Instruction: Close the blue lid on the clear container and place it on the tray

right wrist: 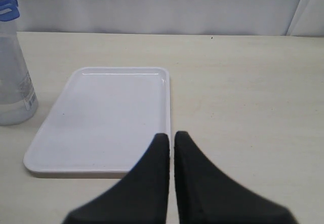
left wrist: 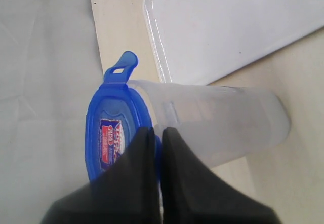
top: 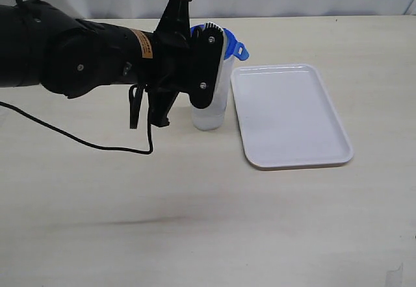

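Note:
The clear container (top: 211,115) stands upright on the table just left of the white tray (top: 292,115). The blue lid (top: 235,47) sits on its mouth, with one snap tab sticking out toward the tray. My left gripper (top: 211,32) is at the container's top. In the left wrist view it (left wrist: 158,133) is shut on the rim of the blue lid (left wrist: 106,127), sticker face showing, with the clear container (left wrist: 228,127) beside it. My right gripper (right wrist: 171,137) is shut on nothing, well above the table and short of the tray (right wrist: 101,112); it does not show in the exterior view.
The left arm's black body and cable (top: 97,147) cover the table left of the container. The tray (left wrist: 228,26) holds nothing. A pale curtain runs along the table's far edge (right wrist: 162,33).

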